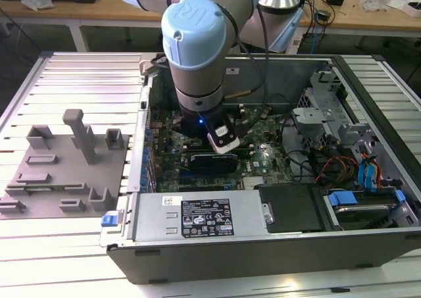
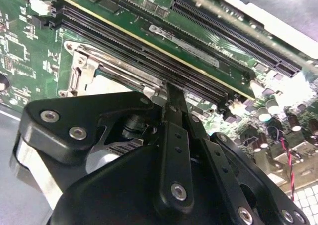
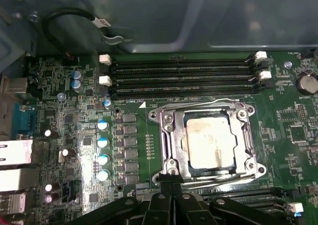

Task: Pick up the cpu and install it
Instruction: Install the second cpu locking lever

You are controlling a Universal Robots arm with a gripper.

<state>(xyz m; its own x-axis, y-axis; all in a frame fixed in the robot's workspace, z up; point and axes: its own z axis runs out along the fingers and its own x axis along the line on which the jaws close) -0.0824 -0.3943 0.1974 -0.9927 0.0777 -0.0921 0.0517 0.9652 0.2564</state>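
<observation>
Cpu (image 3: 207,143) sits inside the motherboard socket frame (image 3: 164,145), gripper (image 3: 171,189) at the frame's edge.
Fingers closed, holding nothing visible; pressing down risks damaging the socket.

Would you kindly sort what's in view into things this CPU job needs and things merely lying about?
Job:
cpu, lying in the motherboard socket
end effector, at the socket's edge

Lying about:
grey fixture blocks
memory slots
power supply
drive cage

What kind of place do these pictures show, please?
Probably a robotics lab or test workshop: an open computer case lies on a slotted metal table, grey fixture blocks stand beside it, and cluttered wooden benches stand behind.
</observation>
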